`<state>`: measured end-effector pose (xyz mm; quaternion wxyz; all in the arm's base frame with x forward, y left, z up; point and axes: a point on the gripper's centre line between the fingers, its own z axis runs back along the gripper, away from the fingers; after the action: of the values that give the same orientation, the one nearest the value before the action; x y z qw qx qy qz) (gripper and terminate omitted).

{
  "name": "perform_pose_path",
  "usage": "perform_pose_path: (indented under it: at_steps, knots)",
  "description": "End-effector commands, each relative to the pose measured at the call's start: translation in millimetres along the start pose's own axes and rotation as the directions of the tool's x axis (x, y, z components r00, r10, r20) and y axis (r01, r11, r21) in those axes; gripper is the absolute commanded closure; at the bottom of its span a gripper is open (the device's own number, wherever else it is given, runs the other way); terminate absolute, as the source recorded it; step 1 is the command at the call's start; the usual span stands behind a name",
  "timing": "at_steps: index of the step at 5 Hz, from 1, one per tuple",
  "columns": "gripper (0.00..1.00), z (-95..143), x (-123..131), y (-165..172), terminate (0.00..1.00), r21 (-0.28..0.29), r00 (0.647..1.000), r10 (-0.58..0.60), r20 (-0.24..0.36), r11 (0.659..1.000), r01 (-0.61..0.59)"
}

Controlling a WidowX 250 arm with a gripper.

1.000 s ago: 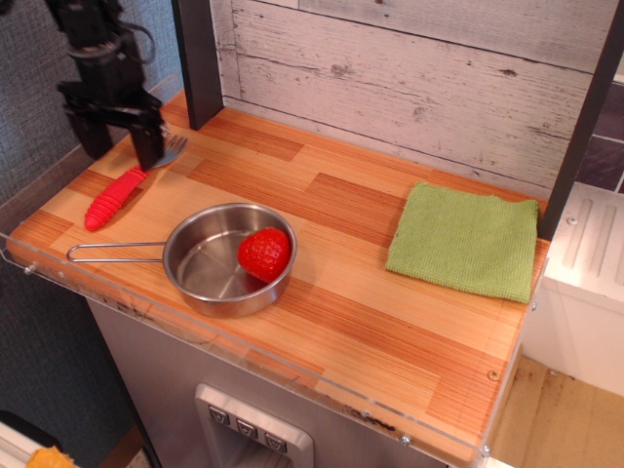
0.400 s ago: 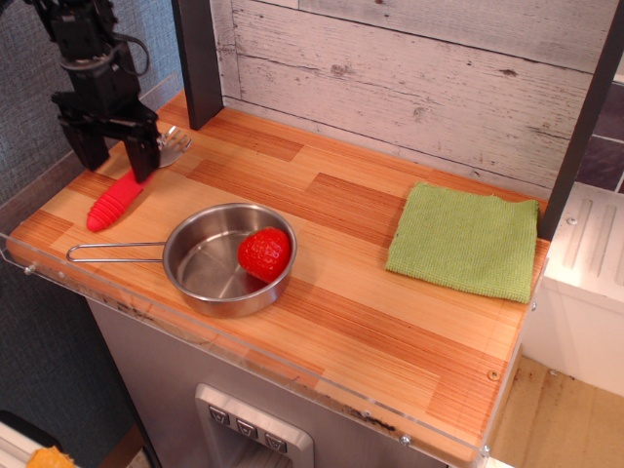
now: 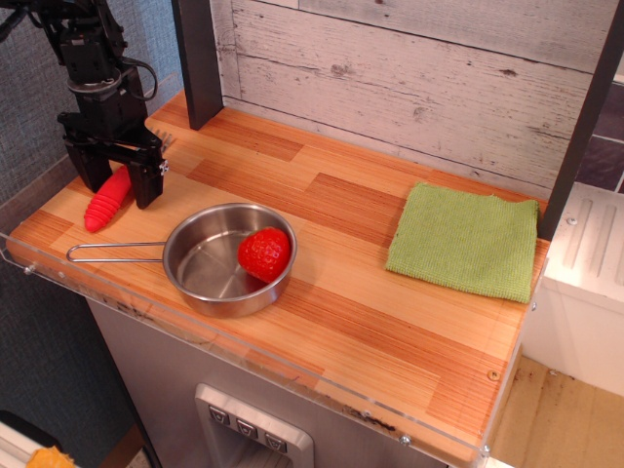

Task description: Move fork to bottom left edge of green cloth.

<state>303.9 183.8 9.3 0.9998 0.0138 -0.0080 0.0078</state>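
The fork (image 3: 103,203) lies on the wooden counter at the far left. Its ribbed red handle shows; the tines stick out behind the gripper. My gripper (image 3: 121,192) is low over the fork with its two black fingers (image 3: 147,185) open, one on each side of the handle's upper part. The fingers do not visibly press on the handle. The green cloth (image 3: 466,240) lies flat at the far right of the counter, well away from the fork and gripper.
A steel pan (image 3: 226,302) with a red strawberry (image 3: 264,253) in it stands just right of the fork, its thin wire handle (image 3: 112,251) pointing left below the fork. A dark post (image 3: 198,58) stands behind. The counter edge is close on the left.
My gripper has come down and slightly toward the front, from above the fork's tines to straddling the handle. The fork, pan and cloth have stayed in place.
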Motion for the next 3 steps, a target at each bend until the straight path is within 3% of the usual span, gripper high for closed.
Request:
perform_pose_path:
  at_steps: [1,3]
  knots:
    - [1.0,20,7,13,0.0,0.02,0.999,0.021,0.048,1.0,-0.022]
    - [1.0,40,10,15,0.0,0.021,0.997,0.012,0.071,1.0,-0.014]
